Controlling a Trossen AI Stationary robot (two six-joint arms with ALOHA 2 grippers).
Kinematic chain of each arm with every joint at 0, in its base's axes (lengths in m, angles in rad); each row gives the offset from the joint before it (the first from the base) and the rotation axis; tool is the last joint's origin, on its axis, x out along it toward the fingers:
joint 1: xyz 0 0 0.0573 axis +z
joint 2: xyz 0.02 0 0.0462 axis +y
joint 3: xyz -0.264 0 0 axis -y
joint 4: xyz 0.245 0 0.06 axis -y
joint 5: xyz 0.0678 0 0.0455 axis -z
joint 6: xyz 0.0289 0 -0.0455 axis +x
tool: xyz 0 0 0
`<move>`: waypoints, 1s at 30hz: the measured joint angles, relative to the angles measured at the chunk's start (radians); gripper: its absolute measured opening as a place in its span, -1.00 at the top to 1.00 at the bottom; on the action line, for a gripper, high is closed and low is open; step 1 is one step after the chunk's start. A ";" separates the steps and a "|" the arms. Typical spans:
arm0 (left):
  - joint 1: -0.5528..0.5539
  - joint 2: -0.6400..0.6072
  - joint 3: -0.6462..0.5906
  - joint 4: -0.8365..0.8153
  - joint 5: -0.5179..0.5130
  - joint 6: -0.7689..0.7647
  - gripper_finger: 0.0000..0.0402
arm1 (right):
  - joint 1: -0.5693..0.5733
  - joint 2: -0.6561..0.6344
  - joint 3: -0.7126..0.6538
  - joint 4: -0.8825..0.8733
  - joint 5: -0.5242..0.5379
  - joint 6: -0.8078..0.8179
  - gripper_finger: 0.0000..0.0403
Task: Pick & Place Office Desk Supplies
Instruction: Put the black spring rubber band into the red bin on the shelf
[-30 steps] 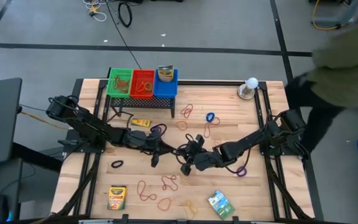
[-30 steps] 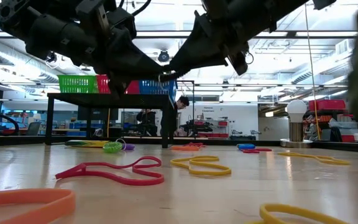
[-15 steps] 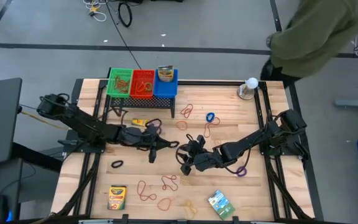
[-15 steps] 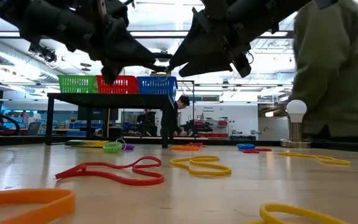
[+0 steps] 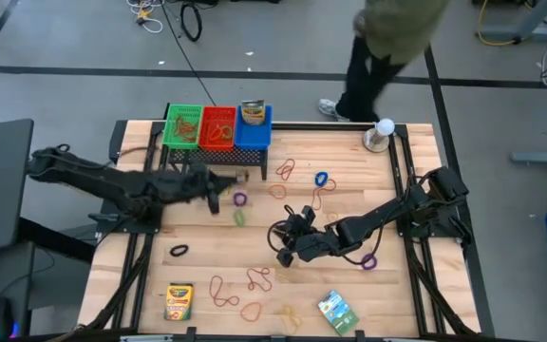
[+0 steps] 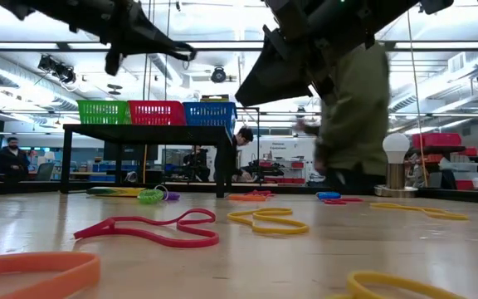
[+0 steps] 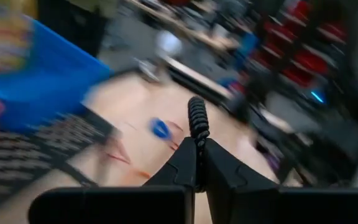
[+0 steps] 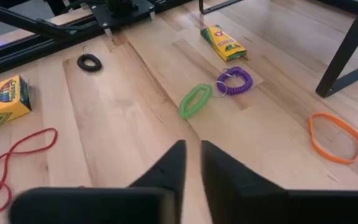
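Note:
My left gripper (image 5: 214,197) hangs above the table in front of the black rack (image 5: 218,152), shut on a black coiled band (image 7: 197,118). My right gripper (image 5: 284,245) hovers over the table's middle, its fingers (image 8: 174,163) a little apart with nothing between them. A green loop (image 8: 195,101) and a purple coil (image 8: 234,79) lie flat ahead of it. Crayon boxes (image 5: 179,300) (image 8: 224,42), a green packet (image 5: 335,309), a black coil (image 5: 179,251) and red and orange loops (image 5: 254,278) lie scattered on the wood. My left gripper pinches the black coiled band (image 7: 197,118) between its two shut fingers. Part of the coil sticks out past the fingertips. The band is lifted clear of the table.
Green, red and blue baskets (image 5: 216,126) sit on the rack at the far edge. A white ball on a round base (image 5: 381,134) stands at the far right corner. A person (image 5: 387,38) walks past beyond the far edge. Bare wood shows between the two grippers.
My left gripper has drawn back from the right gripper at the table's middle, moving up and toward the far left, to the rack, staying shut. My right gripper has kept its place. The person has walked leftward along the far edge.

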 joint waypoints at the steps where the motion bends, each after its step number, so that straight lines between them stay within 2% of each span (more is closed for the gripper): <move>1: 0.024 -0.026 0.015 -0.037 -0.026 -0.003 0.93 | 0.000 0.000 0.000 -0.002 -0.004 0.000 0.81; 4: 0.115 -0.085 0.074 -0.155 -0.071 0.015 0.93 | -0.002 0.000 -0.005 0.000 -0.009 0.000 0.96; 9: 0.313 -0.103 0.186 -0.368 -0.051 0.035 0.93 | -0.002 0.000 -0.013 -0.007 -0.021 0.014 0.90; 14: 0.527 -0.068 0.244 -0.473 0.096 0.048 0.93 | -0.002 0.000 -0.013 -0.008 -0.023 0.016 0.95; 20: 0.747 0.052 0.282 -0.473 0.324 0.101 0.92 | -0.002 0.000 -0.013 -0.008 -0.023 0.018 0.96; 24: 0.828 0.148 0.309 -0.475 0.401 0.112 0.88 | -0.002 0.000 -0.013 -0.008 -0.023 0.020 0.93; 30: 0.865 0.220 0.344 -0.486 0.474 0.163 0.62 | -0.002 0.000 -0.013 -0.008 -0.023 0.026 0.93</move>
